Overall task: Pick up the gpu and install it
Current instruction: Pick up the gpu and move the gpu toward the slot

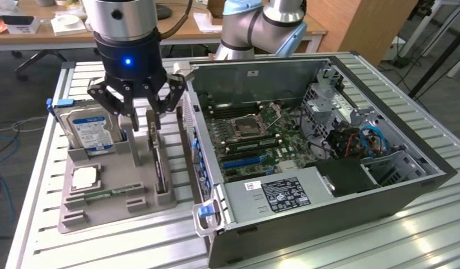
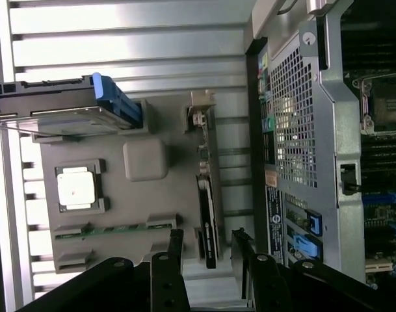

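Exterior view cuts the arm off at the frame's upper edge, and the gripper [image 1: 144, 120] body hides the far end of the gpu [image 1: 158, 162]. The card stands on its long edge in a slot of the grey holder tray [image 1: 102, 217], left of centre in that frame. From this side it is a thin dark sliver, and I cannot tell whether the fingertips touch it.

The wrist view looks straight down on the gpu [image 2: 208, 201]. Its dark top edge runs between the two black fingers [image 2: 176, 250] of the gripper [image 2: 207, 246], with a gap on either side. The jaws therefore stand open astride the card, gripping nothing. A pale bracket [image 2: 201, 114] shows at the card's far end.

The tray also holds a hard drive with a blue label [image 1: 88, 128], upright at its far corner. A square processor chip [image 1: 86, 178] lies flat in a recess, and a green memory stick [image 1: 110, 192] sits in a slot nearer the front.

Just beside the tray, at the exterior view's right, the open computer case [image 1: 327, 224] lies on the slatted metal table [image 1: 140, 246]. The motherboard [image 1: 252, 126] and blue cables [image 1: 368, 137] are visible inside it. The wrist view shows the case's perforated rear panel [image 2: 295, 110].
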Available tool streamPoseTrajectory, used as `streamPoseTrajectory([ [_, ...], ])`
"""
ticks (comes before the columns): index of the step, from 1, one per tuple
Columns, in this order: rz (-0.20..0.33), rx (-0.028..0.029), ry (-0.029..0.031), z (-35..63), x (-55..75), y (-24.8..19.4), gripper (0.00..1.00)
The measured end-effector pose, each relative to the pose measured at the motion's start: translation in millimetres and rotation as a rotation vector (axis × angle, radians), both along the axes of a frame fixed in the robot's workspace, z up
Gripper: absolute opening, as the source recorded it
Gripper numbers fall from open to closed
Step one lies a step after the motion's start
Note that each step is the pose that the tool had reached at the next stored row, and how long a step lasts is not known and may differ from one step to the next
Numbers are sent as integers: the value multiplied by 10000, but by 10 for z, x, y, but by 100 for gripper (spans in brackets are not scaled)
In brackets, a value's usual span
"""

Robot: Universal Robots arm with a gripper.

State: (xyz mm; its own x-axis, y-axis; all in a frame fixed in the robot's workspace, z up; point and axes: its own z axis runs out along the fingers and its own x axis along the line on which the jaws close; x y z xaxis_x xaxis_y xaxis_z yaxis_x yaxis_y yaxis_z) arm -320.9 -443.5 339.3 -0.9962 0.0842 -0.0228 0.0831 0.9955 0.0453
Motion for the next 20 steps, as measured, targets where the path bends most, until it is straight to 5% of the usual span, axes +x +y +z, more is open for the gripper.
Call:
streamPoseTrajectory([
  [20,0,0,0,-319,0,0,43],
])
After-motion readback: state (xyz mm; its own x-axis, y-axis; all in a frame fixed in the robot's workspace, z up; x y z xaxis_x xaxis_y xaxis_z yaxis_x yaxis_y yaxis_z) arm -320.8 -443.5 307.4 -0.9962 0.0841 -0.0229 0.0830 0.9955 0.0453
